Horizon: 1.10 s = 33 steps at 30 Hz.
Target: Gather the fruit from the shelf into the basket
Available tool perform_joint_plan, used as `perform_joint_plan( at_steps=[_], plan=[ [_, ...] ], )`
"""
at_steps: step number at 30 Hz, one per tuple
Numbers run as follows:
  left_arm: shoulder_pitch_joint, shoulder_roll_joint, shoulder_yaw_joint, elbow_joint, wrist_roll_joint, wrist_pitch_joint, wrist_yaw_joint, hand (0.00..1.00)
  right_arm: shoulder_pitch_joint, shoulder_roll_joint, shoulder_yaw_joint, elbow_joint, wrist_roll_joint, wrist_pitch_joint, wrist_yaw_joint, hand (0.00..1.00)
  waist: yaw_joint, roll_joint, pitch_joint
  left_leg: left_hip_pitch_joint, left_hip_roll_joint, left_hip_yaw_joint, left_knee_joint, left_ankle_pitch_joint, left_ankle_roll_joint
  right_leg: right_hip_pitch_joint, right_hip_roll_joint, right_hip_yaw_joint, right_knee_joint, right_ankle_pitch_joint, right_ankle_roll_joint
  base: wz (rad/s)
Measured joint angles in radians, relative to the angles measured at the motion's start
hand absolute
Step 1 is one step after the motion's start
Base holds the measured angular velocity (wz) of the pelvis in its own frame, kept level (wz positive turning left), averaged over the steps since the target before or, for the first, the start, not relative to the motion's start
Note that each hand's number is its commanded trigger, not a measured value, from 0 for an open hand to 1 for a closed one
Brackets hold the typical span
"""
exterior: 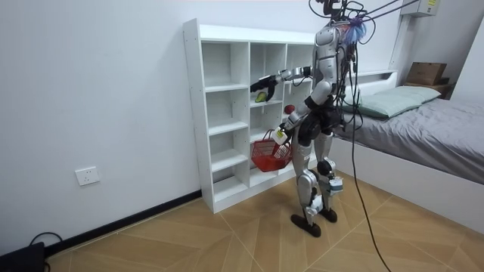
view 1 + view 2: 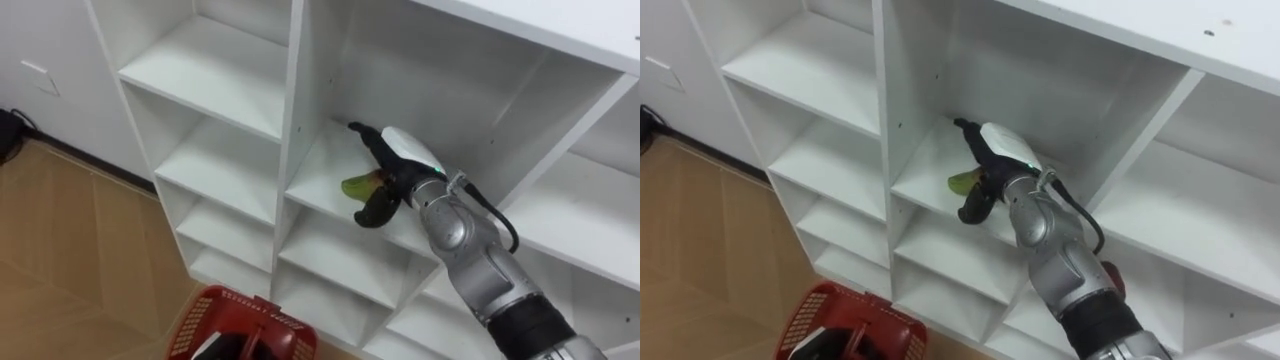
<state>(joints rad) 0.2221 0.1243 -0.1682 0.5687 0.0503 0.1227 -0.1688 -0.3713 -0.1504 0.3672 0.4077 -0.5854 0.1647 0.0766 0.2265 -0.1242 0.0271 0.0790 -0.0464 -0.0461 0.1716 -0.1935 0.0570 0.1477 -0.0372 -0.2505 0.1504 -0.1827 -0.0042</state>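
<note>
- Left eye view: the right robot hand [image 2: 398,165] reaches into a middle compartment of the white shelf unit [image 2: 235,85]. Its dark fingers are open around a green-yellow fruit [image 2: 357,185], low over the compartment's board. A red basket [image 2: 235,305] sits at the bottom edge, beside the lowest shelves.
- Right eye view: the fruit pokes out at the left of the open hand.
- Room view: the robot stands upright on the wooden floor facing the shelf unit, with a bed [image 1: 439,136] behind it. The left robot hand [image 1: 281,134] is low at its hip, holding the basket by its handle.
</note>
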Motion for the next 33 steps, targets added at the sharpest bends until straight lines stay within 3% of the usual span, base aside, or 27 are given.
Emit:
perform_joint_plan(
  at_steps=[8, 33],
  plan=[
    [0.015, 0.000, 0.006, 0.000, 0.001, 0.001, 0.000, 1.00, 0.000, -0.007, -0.002, 0.001, -0.016, 0.001, 0.000, 0.00, -0.013, 0.008, -0.0035, 0.002, -0.002, -0.015, 0.002, 0.000, 0.001, 0.008, -0.002, -0.028, 0.001, 0.000, 0.000, 0.06],
    [0.017, 0.000, 0.005, 0.000, 0.000, 0.001, 0.002, 1.00, 0.003, -0.021, -0.002, 0.018, -0.057, 0.007, 0.013, 0.00, -0.012, 0.006, -0.0056, 0.001, -0.003, -0.014, 0.017, 0.000, 0.001, 0.014, 0.002, -0.030, 0.003, 0.000, 0.000, 0.00]
  ],
)
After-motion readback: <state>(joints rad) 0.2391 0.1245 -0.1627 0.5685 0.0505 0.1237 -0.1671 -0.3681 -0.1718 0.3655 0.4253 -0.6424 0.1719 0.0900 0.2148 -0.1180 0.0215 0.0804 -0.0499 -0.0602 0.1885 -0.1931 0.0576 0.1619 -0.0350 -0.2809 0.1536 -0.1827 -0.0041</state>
